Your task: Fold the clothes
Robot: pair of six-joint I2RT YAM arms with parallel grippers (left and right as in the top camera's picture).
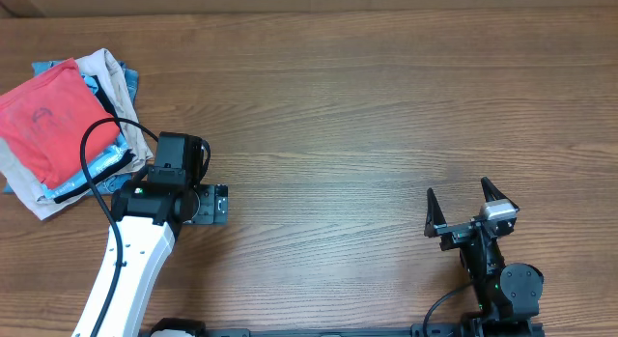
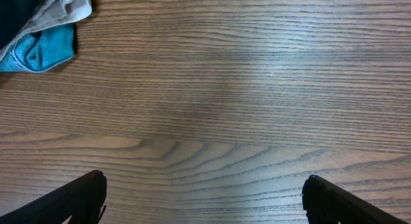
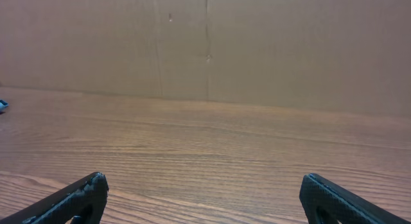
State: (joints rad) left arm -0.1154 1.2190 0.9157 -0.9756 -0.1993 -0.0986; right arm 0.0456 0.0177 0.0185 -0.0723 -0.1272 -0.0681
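Observation:
The coral-red T-shirt (image 1: 48, 120) lies folded on top of a pile of clothes at the table's far left, showing only a faint darker mark. It appears only in the overhead view. My left gripper (image 1: 181, 154) hangs over bare wood just right of the pile, its fingers mostly hidden under the wrist. In the left wrist view its jaws (image 2: 204, 185) are wide apart with nothing between them. My right gripper (image 1: 458, 192) sits near the front right, far from the shirt. Its jaws (image 3: 204, 185) are open and empty.
Under the red shirt lie a beige garment (image 1: 106, 71) and blue cloth (image 1: 130, 81). Corners of the blue cloth (image 2: 42, 51) and beige cloth (image 2: 64, 9) show in the left wrist view. A cardboard wall (image 3: 205, 44) stands behind the wooden table (image 1: 367, 115).

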